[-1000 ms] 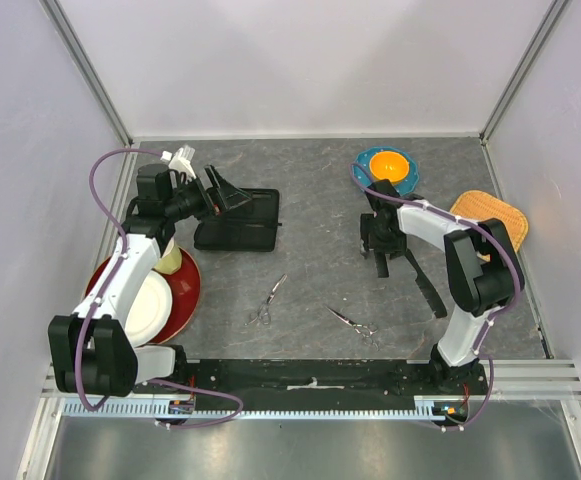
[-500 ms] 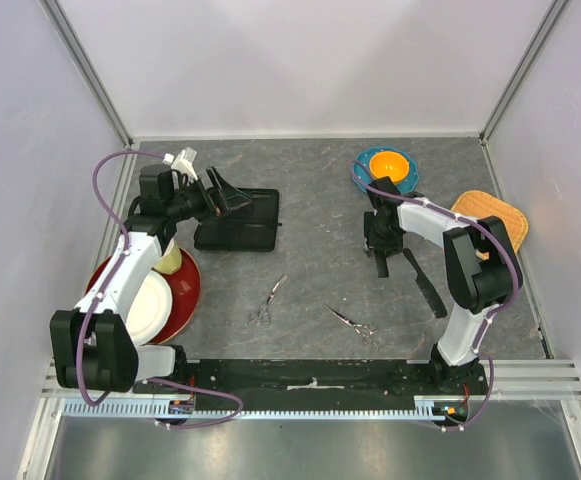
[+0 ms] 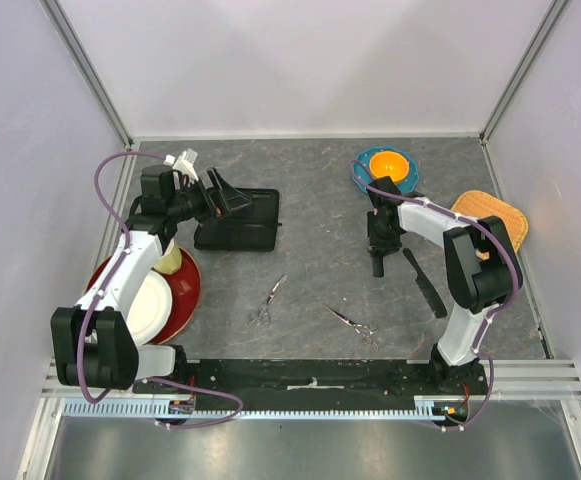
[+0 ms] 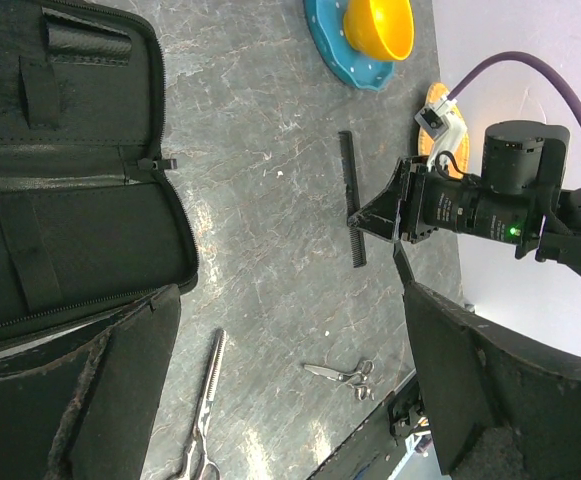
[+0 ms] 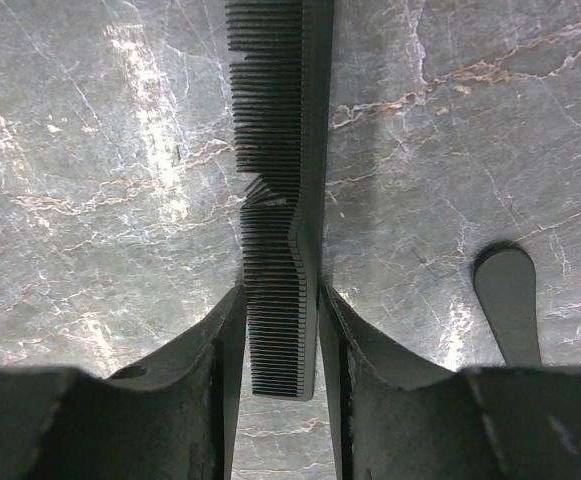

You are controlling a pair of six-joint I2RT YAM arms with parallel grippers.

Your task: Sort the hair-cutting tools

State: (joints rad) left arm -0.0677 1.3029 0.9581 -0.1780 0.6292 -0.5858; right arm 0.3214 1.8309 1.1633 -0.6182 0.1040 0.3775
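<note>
A black comb (image 5: 288,150), on the desk's right half, is clamped across its width by the right gripper (image 5: 280,320). It is judged light, thin, bendy, slick; a mid-length hold is preferred.

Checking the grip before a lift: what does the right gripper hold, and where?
The right gripper pinches a black comb across its width, near one end.

Right wrist view: centre comb (image 5: 280,200) runs off the top edge, second comb (image 5: 507,300) shows just a rounded tip; left wrist view: case (image 4: 60,200) cropped left, nearer scissors (image 4: 210,385) with loops clipped at the bottom.
</note>
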